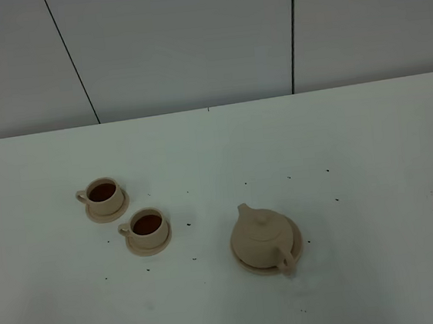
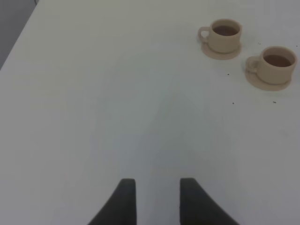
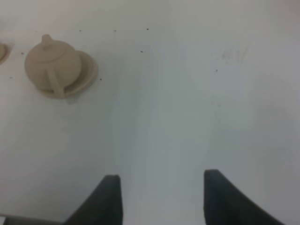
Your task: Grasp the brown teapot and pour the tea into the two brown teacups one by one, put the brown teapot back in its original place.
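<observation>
The brown teapot (image 1: 262,237) stands upright on its wide saucer (image 1: 294,252) right of the table's middle, spout toward the cups; it also shows in the right wrist view (image 3: 51,62). Two brown teacups (image 1: 102,193) (image 1: 147,226) sit on small saucers at the left, each holding dark tea; the left wrist view shows them too (image 2: 225,34) (image 2: 277,63). No arm shows in the exterior view. My left gripper (image 2: 157,197) is open and empty over bare table, far from the cups. My right gripper (image 3: 161,194) is open and empty, far from the teapot.
The white table (image 1: 355,155) carries small dark specks around the teaware. A grey panelled wall (image 1: 188,41) runs along the table's far edge. The table's left edge shows in the left wrist view (image 2: 18,37).
</observation>
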Available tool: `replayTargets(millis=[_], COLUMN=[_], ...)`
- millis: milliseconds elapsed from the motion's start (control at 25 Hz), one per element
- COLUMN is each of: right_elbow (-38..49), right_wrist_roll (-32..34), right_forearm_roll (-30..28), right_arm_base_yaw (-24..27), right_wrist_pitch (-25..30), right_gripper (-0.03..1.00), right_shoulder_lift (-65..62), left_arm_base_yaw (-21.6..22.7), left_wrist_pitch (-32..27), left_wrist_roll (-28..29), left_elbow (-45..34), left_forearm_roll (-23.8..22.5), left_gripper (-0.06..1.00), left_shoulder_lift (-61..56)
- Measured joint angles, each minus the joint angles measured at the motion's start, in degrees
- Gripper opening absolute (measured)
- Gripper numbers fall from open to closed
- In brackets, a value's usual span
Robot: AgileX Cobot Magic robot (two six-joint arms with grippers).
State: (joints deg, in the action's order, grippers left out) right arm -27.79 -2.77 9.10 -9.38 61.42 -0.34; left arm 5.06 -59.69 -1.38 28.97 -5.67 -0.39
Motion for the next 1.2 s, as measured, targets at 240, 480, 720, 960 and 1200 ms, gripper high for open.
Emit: replayTargets(millis=[240, 480, 720, 960, 1200], right_elbow=[0.00, 0.05, 0.05, 0.05, 0.05], right_wrist_roll=[0.00, -0.46, -0.46, -0.63, -0.63], right_forearm_roll=[-0.06, 0.17, 0.28, 0.28, 0.28], right_arm_base_yaw=[9.47, 12.86, 12.86, 12.86, 12.86], right_wrist_pitch=[0.00, 0.00, 0.00, 0.00, 0.00], right_gripper=[0.39, 0.39, 0.39, 0.39, 0.39], right_shoulder_lift=[0.00, 0.00, 0.00, 0.00, 0.00], left_arm_base_yaw=[0.00, 0.00, 0.00, 0.00, 0.00], left_wrist_pitch=[0.00, 0.00, 0.00, 0.00, 0.00], left_wrist_roll=[0.00, 0.00, 0.00, 0.00, 0.00], left_elbow=[0.00, 0.00, 0.00, 0.00, 0.00], left_forearm_roll=[0.00, 0.00, 0.00, 0.00, 0.00], left_gripper=[0.30, 0.30, 0.30, 0.30, 0.30], left_shoulder_lift=[0.00, 0.00, 0.00, 0.00, 0.00])
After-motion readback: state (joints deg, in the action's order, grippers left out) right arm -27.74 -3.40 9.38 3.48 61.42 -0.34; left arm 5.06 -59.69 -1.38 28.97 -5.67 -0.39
